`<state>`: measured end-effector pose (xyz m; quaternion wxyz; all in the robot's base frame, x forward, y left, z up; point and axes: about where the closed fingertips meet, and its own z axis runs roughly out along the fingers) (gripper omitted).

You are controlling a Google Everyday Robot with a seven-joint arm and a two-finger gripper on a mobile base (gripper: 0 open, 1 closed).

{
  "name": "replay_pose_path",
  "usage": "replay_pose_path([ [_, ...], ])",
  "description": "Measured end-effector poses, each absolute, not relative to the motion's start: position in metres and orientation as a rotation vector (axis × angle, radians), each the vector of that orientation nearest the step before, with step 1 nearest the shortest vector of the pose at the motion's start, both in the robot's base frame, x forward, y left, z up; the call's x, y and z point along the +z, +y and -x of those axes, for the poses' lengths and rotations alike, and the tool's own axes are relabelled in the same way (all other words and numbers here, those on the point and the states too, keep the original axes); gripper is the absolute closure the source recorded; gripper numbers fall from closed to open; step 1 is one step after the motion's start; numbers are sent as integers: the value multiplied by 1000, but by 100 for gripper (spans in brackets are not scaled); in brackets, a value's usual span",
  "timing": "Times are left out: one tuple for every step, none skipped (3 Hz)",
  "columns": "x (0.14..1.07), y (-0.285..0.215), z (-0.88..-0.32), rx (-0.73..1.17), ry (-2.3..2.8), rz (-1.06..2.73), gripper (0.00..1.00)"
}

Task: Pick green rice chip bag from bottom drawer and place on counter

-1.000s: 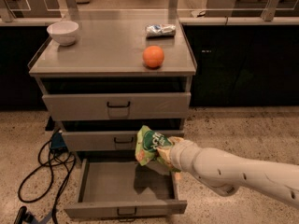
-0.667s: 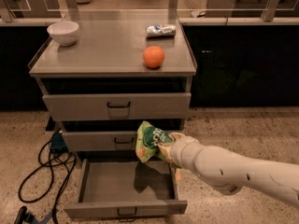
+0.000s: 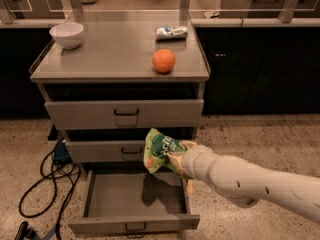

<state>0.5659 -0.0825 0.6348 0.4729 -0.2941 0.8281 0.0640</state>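
Observation:
The green rice chip bag hangs in the air in front of the middle drawer, above the open bottom drawer. My gripper is shut on the bag's right side, at the end of the white arm that reaches in from the lower right. The bottom drawer is pulled out and its grey floor carries only the bag's shadow. The counter lies above, well higher than the bag.
On the counter stand a white bowl at the back left, an orange near the right front, and a silver-blue wrapper at the back right. Black cables lie on the floor left of the cabinet.
The bag and my gripper have risen slightly above the open bottom drawer. Nothing on the counter has moved.

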Motion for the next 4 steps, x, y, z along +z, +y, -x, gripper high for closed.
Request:
replay_pose_path([
  [691, -65, -568, 196, 1905, 777, 100],
  [775, -48, -558, 188, 1734, 886, 100],
  [883, -43, -548, 164, 1590, 862, 100],
  [920, -42, -537, 153, 1543, 829, 100],
])
